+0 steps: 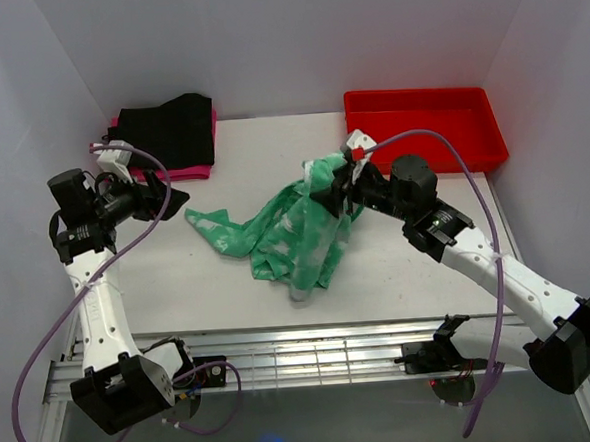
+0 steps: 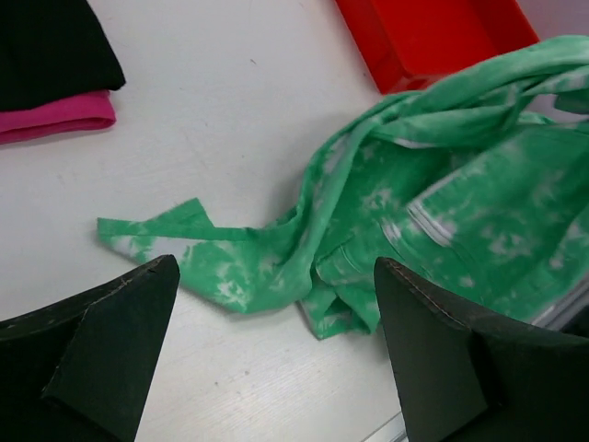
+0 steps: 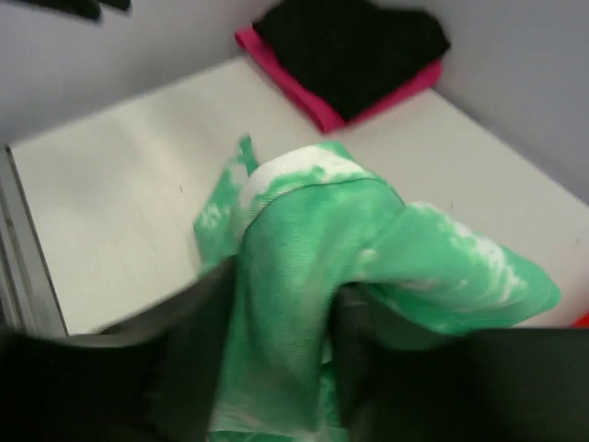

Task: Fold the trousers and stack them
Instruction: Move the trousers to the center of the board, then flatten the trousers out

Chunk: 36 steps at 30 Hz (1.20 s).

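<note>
The right gripper [image 3: 281, 354] is letting go of a raised bunch of the trousers [image 1: 296, 231] above the table [image 1: 179, 283], while the left gripper [image 2: 276, 267] hovers nearby, fingers spread wide.

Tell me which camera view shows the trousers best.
The top external view: the trousers are whole in the frame, from the spread leg at the left to the raised bunch at the right. The left wrist view cuts off their right side. The right wrist view shows only some blurred folds, close up.
</note>
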Each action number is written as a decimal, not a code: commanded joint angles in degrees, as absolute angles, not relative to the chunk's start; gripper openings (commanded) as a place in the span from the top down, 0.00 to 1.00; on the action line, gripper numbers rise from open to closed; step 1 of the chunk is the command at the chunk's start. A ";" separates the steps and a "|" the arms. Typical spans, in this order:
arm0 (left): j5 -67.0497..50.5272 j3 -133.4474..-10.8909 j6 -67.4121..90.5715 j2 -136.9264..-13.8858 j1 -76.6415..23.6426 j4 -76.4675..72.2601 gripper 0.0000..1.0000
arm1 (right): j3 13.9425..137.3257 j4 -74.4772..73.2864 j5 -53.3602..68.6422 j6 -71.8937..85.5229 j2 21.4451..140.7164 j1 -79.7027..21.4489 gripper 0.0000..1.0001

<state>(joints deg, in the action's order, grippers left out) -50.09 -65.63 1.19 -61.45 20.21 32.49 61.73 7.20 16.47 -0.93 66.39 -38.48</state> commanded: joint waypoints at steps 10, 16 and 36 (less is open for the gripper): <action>-50.63 -68.36 -36.36 -73.99 14.86 53.41 0.02 | 64.51 -24.76 18.90 -11.87 68.02 -27.60 0.10; -40.97 -71.02 -55.95 -83.58 10.47 59.68 0.02 | 55.91 -33.55 13.97 -9.85 65.13 -22.86 0.10; -41.48 -59.15 -70.05 -86.48 -4.66 49.22 0.02 | 40.32 -38.14 29.18 11.01 47.47 5.88 0.10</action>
<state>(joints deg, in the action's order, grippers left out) -39.86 -59.86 -69.71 -86.70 -3.60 52.60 36.51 -38.54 24.77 14.61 51.07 1.58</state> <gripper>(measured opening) 0.979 0.903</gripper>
